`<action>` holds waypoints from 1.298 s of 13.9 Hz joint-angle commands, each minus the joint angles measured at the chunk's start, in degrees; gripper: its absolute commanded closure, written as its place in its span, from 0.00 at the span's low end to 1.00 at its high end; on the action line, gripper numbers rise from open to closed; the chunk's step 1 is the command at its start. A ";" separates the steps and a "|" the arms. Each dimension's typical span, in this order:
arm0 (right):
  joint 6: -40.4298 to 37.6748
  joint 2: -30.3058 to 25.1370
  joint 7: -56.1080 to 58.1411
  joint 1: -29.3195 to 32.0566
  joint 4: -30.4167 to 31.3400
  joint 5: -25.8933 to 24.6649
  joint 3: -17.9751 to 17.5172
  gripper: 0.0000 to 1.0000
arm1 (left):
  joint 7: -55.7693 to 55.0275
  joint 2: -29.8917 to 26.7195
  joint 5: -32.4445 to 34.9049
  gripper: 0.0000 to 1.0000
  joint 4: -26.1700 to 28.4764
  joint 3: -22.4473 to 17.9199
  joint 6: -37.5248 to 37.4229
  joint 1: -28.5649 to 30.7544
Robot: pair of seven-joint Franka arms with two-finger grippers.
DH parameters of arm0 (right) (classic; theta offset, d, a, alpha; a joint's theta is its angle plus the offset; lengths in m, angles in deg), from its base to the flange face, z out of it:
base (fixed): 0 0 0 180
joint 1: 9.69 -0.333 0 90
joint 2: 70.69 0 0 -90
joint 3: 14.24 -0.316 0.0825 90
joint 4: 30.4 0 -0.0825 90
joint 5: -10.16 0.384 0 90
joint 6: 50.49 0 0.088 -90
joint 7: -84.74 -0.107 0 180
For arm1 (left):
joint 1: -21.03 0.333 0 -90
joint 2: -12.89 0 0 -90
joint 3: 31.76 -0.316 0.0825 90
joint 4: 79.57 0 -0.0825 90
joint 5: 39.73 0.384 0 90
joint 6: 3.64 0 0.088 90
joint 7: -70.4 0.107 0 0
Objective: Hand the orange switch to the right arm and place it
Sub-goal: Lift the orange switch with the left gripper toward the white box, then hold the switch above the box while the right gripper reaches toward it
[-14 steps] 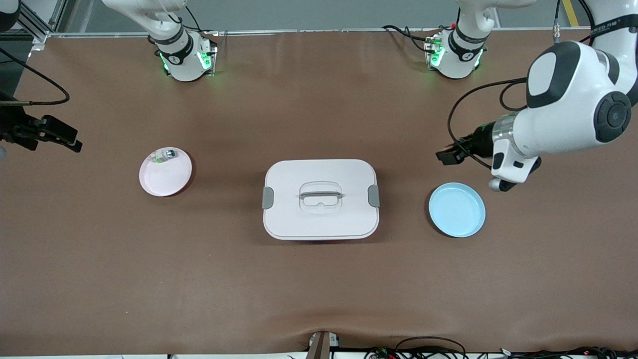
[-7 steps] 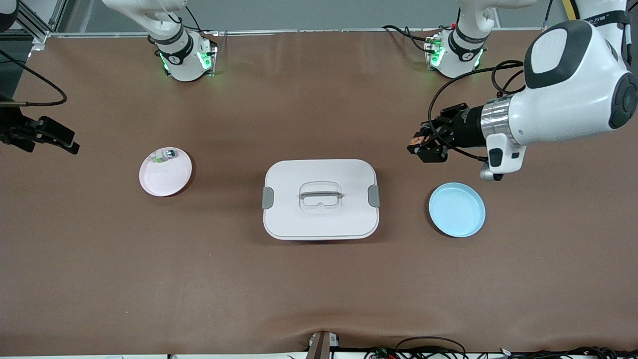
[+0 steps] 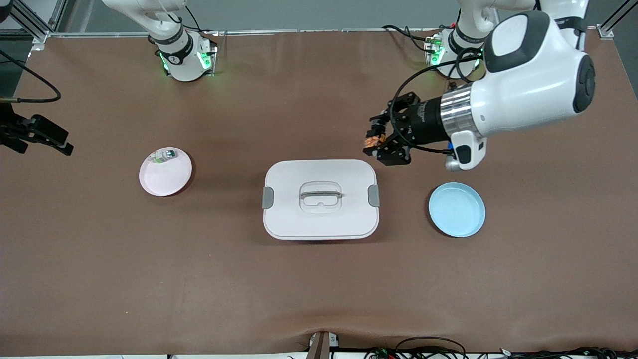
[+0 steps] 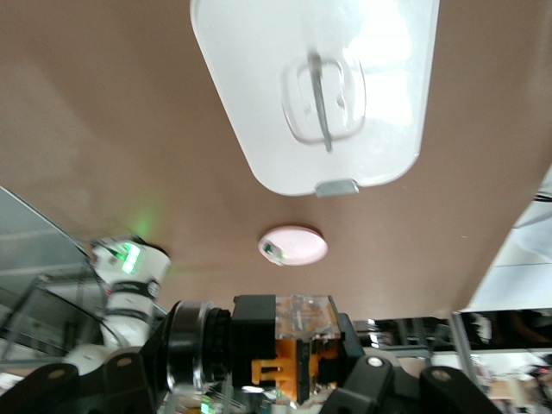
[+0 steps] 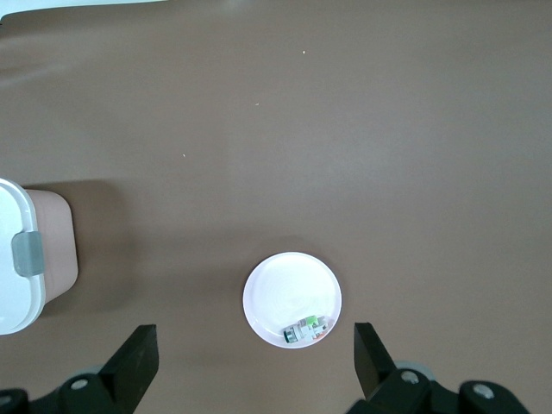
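A: Front view?
B: Left gripper [image 3: 375, 141] clamps the orange switch [image 3: 371, 141] above the table, beside the white box [image 3: 320, 199]. Right gripper [image 3: 60, 144] waits at the right arm's end.
A: Wrist views?
B: Left: switch [image 4: 289, 349] gripped. Right: right gripper [image 5: 254, 358] spread, empty, over the pink plate [image 5: 280, 289].

Matt brown table [image 3: 149, 279] — glossy plastic white box [image 3: 320, 219].

No readable text, labels, brand names or numbers are showing anywhere in these views; any markings on the arms or the held part are staying too small to make out.
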 commanded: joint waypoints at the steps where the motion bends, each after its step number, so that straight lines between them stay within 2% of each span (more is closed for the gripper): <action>1: -0.56 -0.48 -0.41 -0.28 -0.15 0.46 -0.58 0.00 | -5.39 1.94 -1.35 0.72 -3.47 0.03 4.32 -2.90; 3: -0.38 -0.48 -0.06 -3.95 -0.15 -0.23 -0.58 0.00 | -9.08 2.21 -1.35 0.72 -4.36 0.03 8.44 -5.18; 5: 0.32 0.39 -0.40 -5.03 -0.16 1.42 -0.84 0.00 | -11.02 2.38 -1.35 0.72 -5.06 0.03 12.14 -7.03; 8: 0.94 1.88 -0.93 -6.69 0.46 17.64 -0.67 0.00 | -13.13 2.82 -1.26 0.72 -5.15 0.03 16.19 -9.50; 10: 5.13 2.42 -8.89 -10.20 0.46 19.71 -0.67 0.00 | -14.09 3.18 -1.26 0.72 -5.15 -0.14 19.00 -10.99; 12: 7.52 2.85 -11.13 -13.98 0.37 19.97 -0.76 0.00 | -15.15 3.53 -1.17 0.72 -5.15 -0.14 21.72 -12.13; 15: 9.28 4.17 -12.01 -16.81 0.28 28.38 -0.58 0.00 | -15.42 3.88 -1.00 0.72 -5.15 -0.14 22.26 -12.31; 18: 13.05 4.26 -17.09 -18.11 0.11 32.36 -0.67 0.00 | -15.42 3.88 -0.65 0.72 -5.06 -0.05 22.44 -12.40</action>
